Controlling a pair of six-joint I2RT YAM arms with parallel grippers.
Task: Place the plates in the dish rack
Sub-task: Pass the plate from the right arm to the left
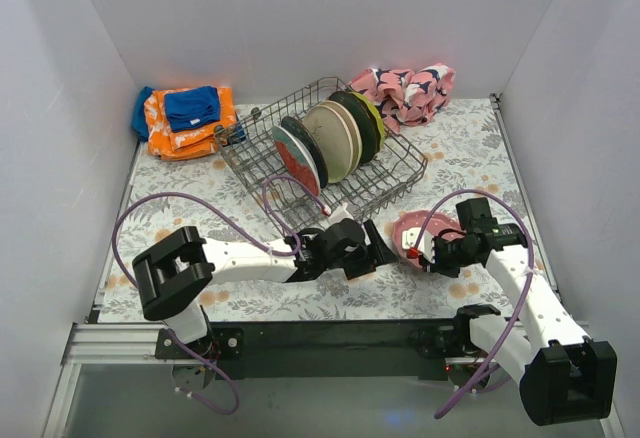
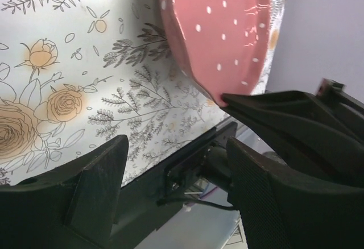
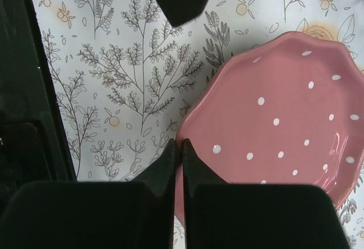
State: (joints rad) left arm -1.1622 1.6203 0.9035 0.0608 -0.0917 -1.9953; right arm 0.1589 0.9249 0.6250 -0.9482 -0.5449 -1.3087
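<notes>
Over by the back half of the table (image 1: 200,188), the dish rack (image 1: 395,183) already held most of the load. A row of plates (image 1: 330,138) stood on edge between its tines: one with a reddish face at the near end, a cream one or two, a dark green one and a lime one at the far end. They overlapped too closely for me to count them exactly.

Only one plate lay outside the rack that I could see. The pink dotted plate (image 1: 412,228) was held up off the floral cover by the right gripper, just in front of the rack's right near corner, between the two arms.

The left gripper (image 2: 176,146) reached toward it with its fingers spread wide and nothing between them, short of the plate's rim. The right gripper (image 3: 177,145) had its fingers pressed flat together, holding the plate by its rim. Its tip touched the plate's near rim, gripping the edge between its fingers.

By my reckoning the job was nearly finished, with this last plate to be slotted into a free gap. The orange and blue cloths (image 1: 185,118) and the pink-and-navy cloth (image 1: 405,88) lay at the far corners, well apart from the work.
</notes>
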